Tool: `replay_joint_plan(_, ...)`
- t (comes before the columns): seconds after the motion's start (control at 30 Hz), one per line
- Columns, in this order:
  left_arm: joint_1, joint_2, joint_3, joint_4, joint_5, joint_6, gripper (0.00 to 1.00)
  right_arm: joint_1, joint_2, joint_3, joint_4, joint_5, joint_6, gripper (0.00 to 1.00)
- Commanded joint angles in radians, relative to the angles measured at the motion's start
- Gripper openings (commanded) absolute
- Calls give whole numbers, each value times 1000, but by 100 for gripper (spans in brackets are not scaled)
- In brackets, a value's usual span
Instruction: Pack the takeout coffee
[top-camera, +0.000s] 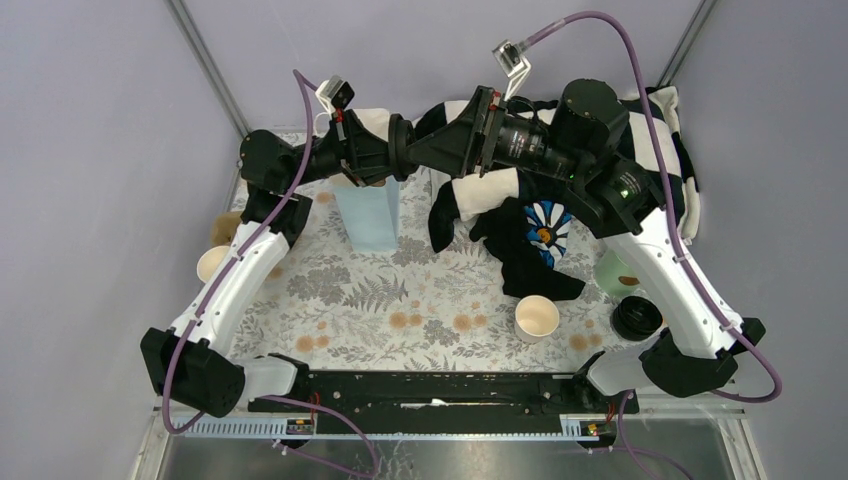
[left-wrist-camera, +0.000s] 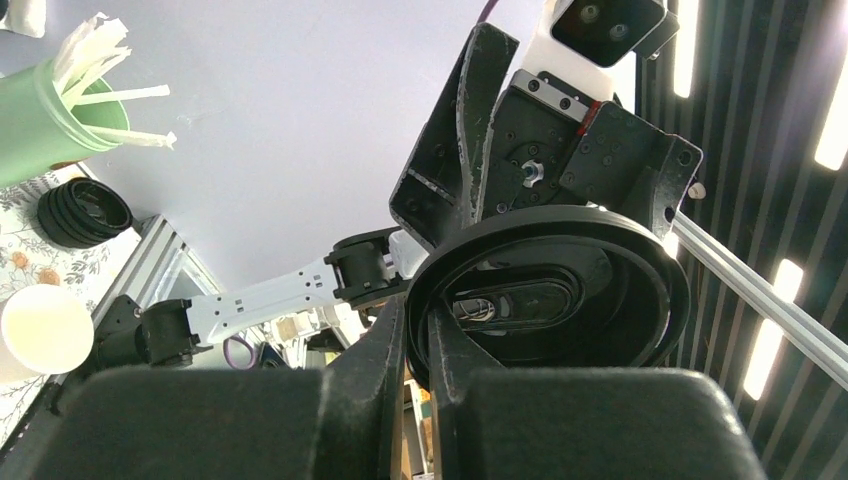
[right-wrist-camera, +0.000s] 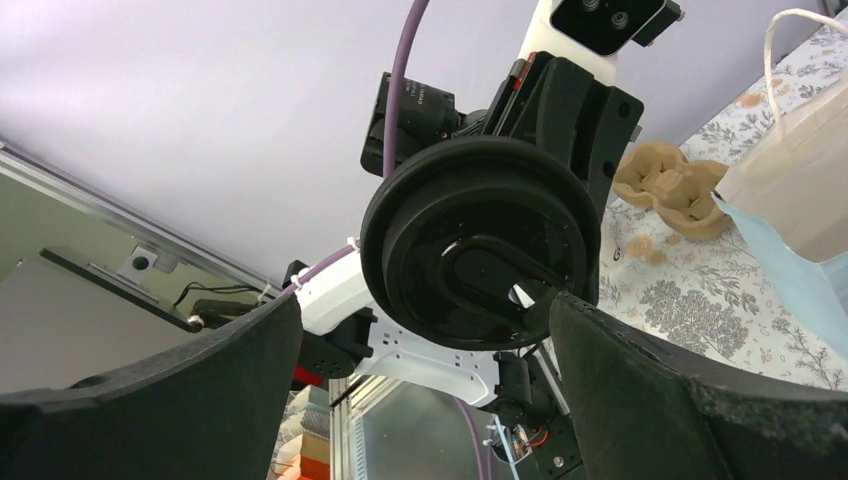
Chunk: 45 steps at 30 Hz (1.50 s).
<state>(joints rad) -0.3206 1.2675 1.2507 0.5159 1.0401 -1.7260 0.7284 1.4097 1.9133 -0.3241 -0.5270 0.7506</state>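
The takeout coffee cup (top-camera: 537, 318) is a cream paper cup, lidless and upright on the floral mat at front right; it also shows in the left wrist view (left-wrist-camera: 40, 330). My left gripper (top-camera: 392, 150) is raised at the back centre. In its wrist view it (left-wrist-camera: 418, 310) is shut on the rim of a round black lid (left-wrist-camera: 560, 290). My right gripper (top-camera: 432, 148) faces it, and in its own view it (right-wrist-camera: 425, 300) is wide open. The lid (right-wrist-camera: 480, 240) hangs just ahead of its fingers (right-wrist-camera: 640, 390), and I cannot tell if they touch.
A stack of cream cups (top-camera: 212, 262) and a cardboard carrier (top-camera: 225, 228) sit at the left. A blue bag (top-camera: 368, 215) stands at back centre. A black-and-white cloth (top-camera: 520, 235) lies back right. A mint-green straw cup (top-camera: 618, 272) and stacked black lids (top-camera: 637, 318) are right.
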Motion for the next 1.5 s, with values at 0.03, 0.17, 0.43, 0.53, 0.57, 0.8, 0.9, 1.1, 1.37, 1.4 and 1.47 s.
replay_joint_plan(0.03,2,-18,46,7,18,38,7,7,13,-18,46,-18,12,100)
replay_joint_plan(0.17,2,-19,48,-1,19,46,7,6,15,-18,26,10,0,100)
replay_joint_plan(0.43,2,-18,46,-5,15,52,6,6,-41,-72,-21,115,-22,100)
replay_joint_plan(0.53,2,-18,46,-5,15,52,6,6,-49,-91,-22,121,-8,100)
replay_joint_plan(0.57,2,-18,45,-5,16,52,6,6,-49,-102,-14,120,3,100)
replay_joint_plan(0.8,2,-16,44,-9,18,56,6,6,-12,-72,4,79,27,94)
replay_joint_plan(0.9,2,-20,41,-20,18,65,6,7,-2,-83,51,53,64,85)
replay_joint_plan(1.1,2,-28,42,-57,19,95,6,6,-15,-117,128,71,127,85)
replay_joint_plan(1.37,2,-28,45,-73,22,115,6,6,-2,-117,127,85,198,82)
replay_joint_plan(1.4,2,-28,45,-76,24,118,6,6,-2,-118,127,88,201,81)
replay_joint_plan(1.47,2,-31,46,-87,24,125,6,6,0,-119,127,91,205,80)
